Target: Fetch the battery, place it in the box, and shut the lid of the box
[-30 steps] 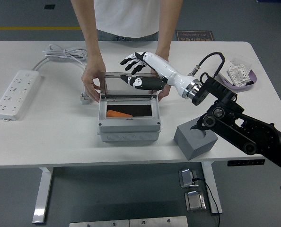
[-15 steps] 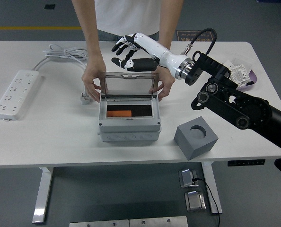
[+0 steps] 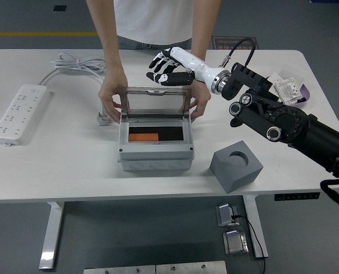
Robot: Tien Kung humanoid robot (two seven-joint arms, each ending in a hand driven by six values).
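Observation:
An orange battery (image 3: 143, 137) lies in the left part of the grey box (image 3: 156, 149). The box's clear lid (image 3: 156, 104) stands upright at its back edge. A person at the far side holds the box with one hand (image 3: 111, 98) on the left and one hand (image 3: 199, 105) on the right. My right hand (image 3: 168, 69) hovers above and just behind the lid's top edge, its fingers spread and holding nothing. My left arm is out of view.
A grey foam block (image 3: 236, 165) with a round hole sits right of the box. A white power strip (image 3: 20, 112) with its cable (image 3: 78, 64) lies at the left. A purple tray (image 3: 292, 91) with packets is at the far right.
My right hand moved back over the lid and came down a little. The battery now lies flat in the box.

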